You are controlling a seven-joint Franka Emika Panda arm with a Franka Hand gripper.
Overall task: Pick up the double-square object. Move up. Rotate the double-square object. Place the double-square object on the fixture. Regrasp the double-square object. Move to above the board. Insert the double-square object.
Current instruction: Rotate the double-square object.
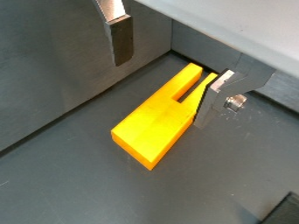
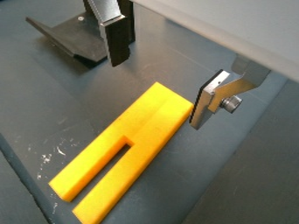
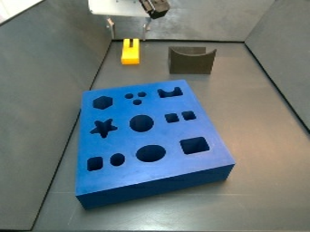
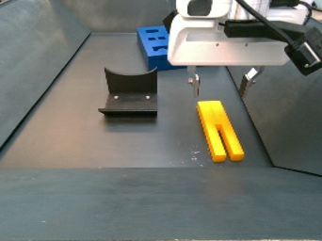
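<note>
The double-square object (image 4: 220,129) is a yellow-orange block lying flat on the dark floor, its slot running in from one end (image 2: 122,157). My gripper (image 4: 220,87) hangs open well above the block, one finger (image 2: 118,39) on each side and nothing between them. In both wrist views the block (image 1: 163,118) lies below the gap of the gripper (image 1: 170,70). The fixture (image 4: 128,94) stands apart to the side (image 3: 190,60). The blue board (image 3: 151,136) with its shaped holes lies further off.
Grey walls enclose the floor; one wall (image 1: 222,52) runs close beside the block and a finger. The board's corner (image 4: 157,42) shows behind the fixture. Pale scratches (image 4: 199,155) mark the floor near the block's slotted end.
</note>
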